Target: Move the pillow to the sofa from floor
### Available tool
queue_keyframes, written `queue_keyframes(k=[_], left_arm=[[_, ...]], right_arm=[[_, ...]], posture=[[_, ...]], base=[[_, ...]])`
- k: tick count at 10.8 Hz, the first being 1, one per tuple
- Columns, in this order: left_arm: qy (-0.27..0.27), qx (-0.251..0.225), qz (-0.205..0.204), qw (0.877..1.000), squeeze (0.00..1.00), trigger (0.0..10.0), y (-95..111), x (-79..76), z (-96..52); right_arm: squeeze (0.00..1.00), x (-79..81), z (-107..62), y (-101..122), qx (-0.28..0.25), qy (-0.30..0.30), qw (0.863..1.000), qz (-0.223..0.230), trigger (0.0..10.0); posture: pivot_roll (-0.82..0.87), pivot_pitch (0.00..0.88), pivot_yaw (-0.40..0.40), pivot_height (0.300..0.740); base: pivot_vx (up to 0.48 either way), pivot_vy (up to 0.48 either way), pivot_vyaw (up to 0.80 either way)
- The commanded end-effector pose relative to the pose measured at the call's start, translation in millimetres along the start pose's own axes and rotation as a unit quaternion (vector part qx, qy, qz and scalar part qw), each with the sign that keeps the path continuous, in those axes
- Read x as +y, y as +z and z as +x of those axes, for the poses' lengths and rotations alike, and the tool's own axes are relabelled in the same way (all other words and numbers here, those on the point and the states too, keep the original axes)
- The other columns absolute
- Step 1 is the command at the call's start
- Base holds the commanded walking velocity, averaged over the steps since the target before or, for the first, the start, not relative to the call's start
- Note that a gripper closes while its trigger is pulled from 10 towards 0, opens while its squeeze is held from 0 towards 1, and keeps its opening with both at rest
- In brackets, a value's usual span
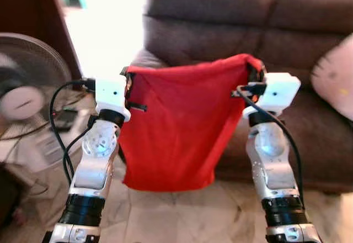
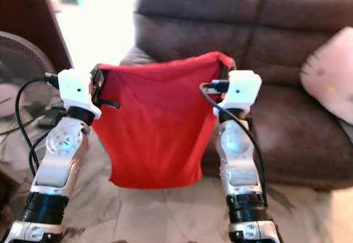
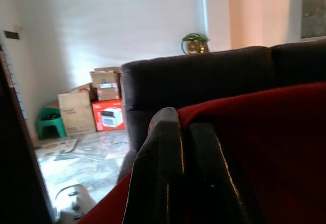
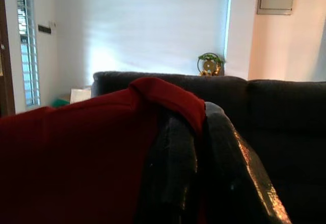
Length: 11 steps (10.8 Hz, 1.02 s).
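A red pillow [image 1: 176,127] hangs limp in the air in front of the dark brown sofa [image 1: 220,27], held up by its two top corners. My left gripper [image 1: 128,83] is shut on the pillow's left top corner, and its fingers [image 3: 168,173] press together against red cloth. My right gripper [image 1: 255,77] is shut on the right top corner, where the cloth folds over the fingers [image 4: 175,158]. The pillow's lower edge dangles above the floor, level with the sofa's front.
A pink cushion [image 1: 336,80] lies on the sofa seat at the right. A standing fan [image 1: 27,85] with cables is at my left. The marble floor [image 1: 182,215] runs up to the sofa. Boxes [image 3: 97,107] and a green stool [image 3: 49,122] stand far beyond the sofa's end.
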<state>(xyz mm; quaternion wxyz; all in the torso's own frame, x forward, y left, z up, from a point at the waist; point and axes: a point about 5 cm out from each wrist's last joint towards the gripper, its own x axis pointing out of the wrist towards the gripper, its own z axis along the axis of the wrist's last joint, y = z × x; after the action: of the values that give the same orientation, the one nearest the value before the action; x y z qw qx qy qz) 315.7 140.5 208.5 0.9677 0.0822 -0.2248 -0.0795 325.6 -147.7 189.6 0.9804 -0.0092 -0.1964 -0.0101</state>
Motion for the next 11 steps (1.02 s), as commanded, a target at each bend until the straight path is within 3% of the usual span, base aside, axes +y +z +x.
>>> queue_keyframes(k=[1, 3, 11], left_arm=[[0.000, -0.049, 0.009, 0.999, 0.00, 10.0, 18, 1.7, 7.4], [0.003, -0.052, 0.015, 0.999, 0.00, 10.0, 20, 6.1, 8.6], [-0.002, -0.073, 0.025, 0.997, 0.00, 10.0, 34, 11.5, 16.0]], right_arm=[[0.00, 4.1, 5.0, 10, -0.022, 0.005, 1.000, -0.002, 10.0], [0.00, 14.6, 5.9, 10, -0.015, 0.023, 0.999, 0.020, 10.0], [0.00, 17.4, 9.6, 15, -0.014, 0.030, 0.999, 0.030, 10.0]], posture=[[0.09, 0.000, -0.047, 0.740], [0.09, 0.000, -0.049, 0.740], [0.09, 0.000, -0.053, 0.740]], base=[[0.266, 0.000, 0.00], [0.307, 0.000, 0.00], [0.364, 0.000, -0.14]])
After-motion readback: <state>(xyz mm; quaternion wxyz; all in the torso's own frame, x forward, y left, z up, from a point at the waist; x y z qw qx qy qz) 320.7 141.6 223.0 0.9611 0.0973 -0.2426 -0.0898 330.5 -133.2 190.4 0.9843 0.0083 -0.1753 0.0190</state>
